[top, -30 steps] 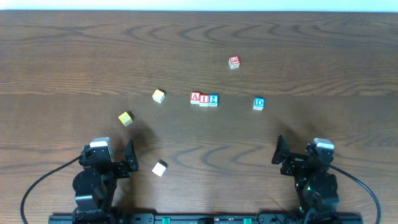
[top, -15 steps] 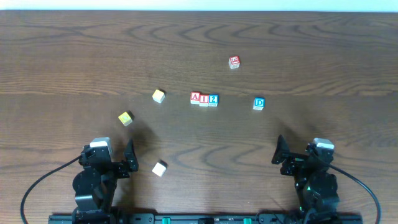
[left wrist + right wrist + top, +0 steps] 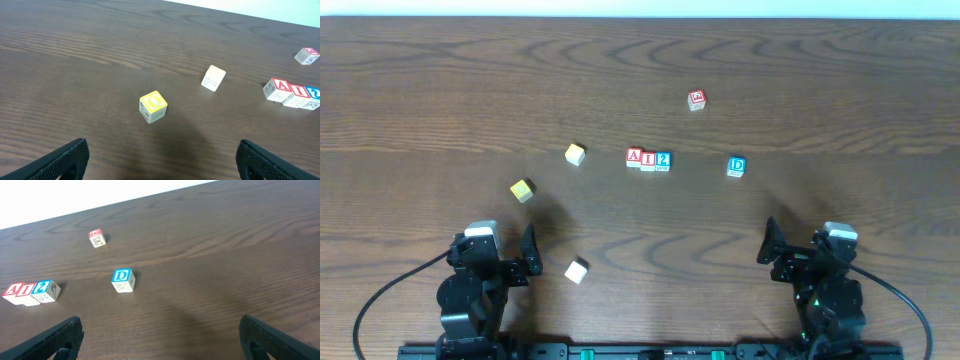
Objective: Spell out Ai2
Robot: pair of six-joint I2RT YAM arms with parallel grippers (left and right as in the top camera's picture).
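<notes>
Three blocks sit touching in a row mid-table: a red A block (image 3: 634,156), a red I block (image 3: 648,158) and a blue 2 block (image 3: 663,159). The row also shows at the right of the left wrist view (image 3: 277,89) and at the left of the right wrist view (image 3: 12,292). My left gripper (image 3: 528,252) is open and empty near the front left edge; its fingers frame bare wood (image 3: 160,160). My right gripper (image 3: 768,243) is open and empty near the front right edge (image 3: 160,337).
A blue D block (image 3: 736,166) lies right of the row. A red block (image 3: 696,99) lies farther back. A pale block (image 3: 574,153) and a yellow block (image 3: 522,190) lie left of the row. A white block (image 3: 576,270) lies beside my left gripper.
</notes>
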